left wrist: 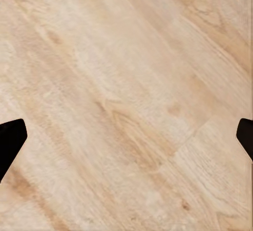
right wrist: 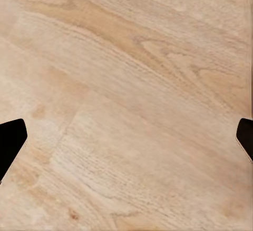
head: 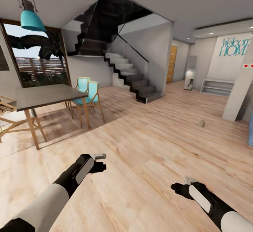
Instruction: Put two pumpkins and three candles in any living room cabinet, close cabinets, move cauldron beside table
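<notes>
The robot stands on a pale wood floor (head: 147, 147) in a big open room. Both arms hang low in front of it. The left gripper (head: 101, 156) and the right gripper (head: 187, 180) both point down at the boards. From the wrist cameras I see the dark fingertips (left wrist: 10, 139) far apart at the two sides, with bare wood between them. So both grippers are wide and hold nothing.

I can't see a pumpkin, the black pot, the long brown cabinet or the grey stone table from here. A small stubby thing (head: 201, 123) sits alone on the floor, well ahead and to the robot's right, near a white pillar (head: 240, 91). It looks paler than I'd expect, and it is too small to be sure, but it may be one of the candles.

To the left is a dark dining table (head: 45, 96) with wooden legs and blue chairs (head: 92, 91). That is not the table for the pot. A staircase (head: 130, 77) goes up in the middle.

I think the robot is looking for its things. It would do well to roll slowly toward the little stub and get a closer look. It should keep clear of the pillar and stop just short, so an arm can reach down to it.
</notes>
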Tool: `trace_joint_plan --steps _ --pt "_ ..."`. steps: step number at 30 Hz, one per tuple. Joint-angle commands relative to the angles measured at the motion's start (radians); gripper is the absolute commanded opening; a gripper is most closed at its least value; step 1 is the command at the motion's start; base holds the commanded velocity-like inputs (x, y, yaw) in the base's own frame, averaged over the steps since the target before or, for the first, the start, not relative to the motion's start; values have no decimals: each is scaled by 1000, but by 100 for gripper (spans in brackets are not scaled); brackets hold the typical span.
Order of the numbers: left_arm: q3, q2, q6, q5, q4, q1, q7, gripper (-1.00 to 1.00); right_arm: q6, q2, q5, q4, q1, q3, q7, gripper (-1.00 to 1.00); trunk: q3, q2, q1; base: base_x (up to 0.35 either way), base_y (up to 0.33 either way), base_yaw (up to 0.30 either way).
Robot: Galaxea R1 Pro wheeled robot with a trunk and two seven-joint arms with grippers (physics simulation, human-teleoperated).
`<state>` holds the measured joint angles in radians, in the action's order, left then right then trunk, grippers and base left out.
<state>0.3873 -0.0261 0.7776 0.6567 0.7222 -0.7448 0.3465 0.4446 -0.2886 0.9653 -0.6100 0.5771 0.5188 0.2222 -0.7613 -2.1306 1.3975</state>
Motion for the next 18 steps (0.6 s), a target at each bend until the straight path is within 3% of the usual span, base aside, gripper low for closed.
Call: trace_joint_plan --steps 1,18 --pt "5 -2 2 11 2 -1 9 100 0 -1 10 -2 1 7 9 100 -1 -1 0 336 0 -230" --pt "6 0 1 11 2 -1 9 100 2 -1 11 -1 1 7 10 100 -1 -1 0 336 0 -273"
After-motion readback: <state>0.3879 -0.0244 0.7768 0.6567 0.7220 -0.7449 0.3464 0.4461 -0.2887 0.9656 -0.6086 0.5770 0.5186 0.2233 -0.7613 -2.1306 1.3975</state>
